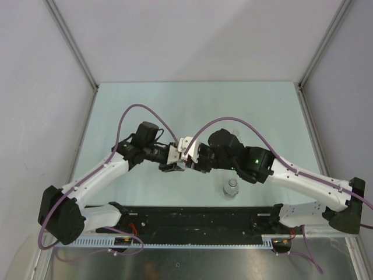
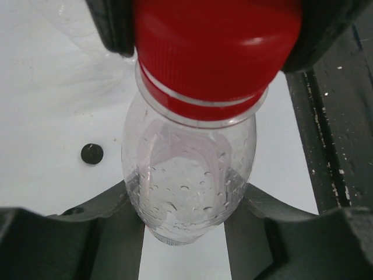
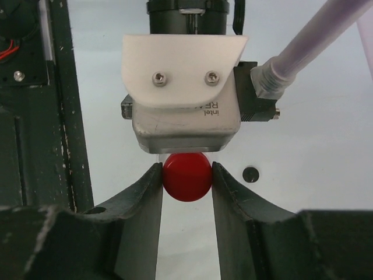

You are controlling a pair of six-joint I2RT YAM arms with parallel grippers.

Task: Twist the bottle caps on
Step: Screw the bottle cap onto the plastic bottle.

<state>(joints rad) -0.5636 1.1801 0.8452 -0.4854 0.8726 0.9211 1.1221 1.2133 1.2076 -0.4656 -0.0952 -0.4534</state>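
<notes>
Between the jaws of the right gripper point(image 3: 186, 170), the red cap point(image 3: 186, 177) is pinched on both sides, seated on the bottle point(image 2: 186, 181), whose body the left gripper point(image 2: 186, 191) clamps. Turning cleanly probably needs cap and neck in line, without tilt.

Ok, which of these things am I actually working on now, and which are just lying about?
In hand: red cap; clear bottle under it.
Lying about: black cap on the table; second bottle, standing apart.
</notes>
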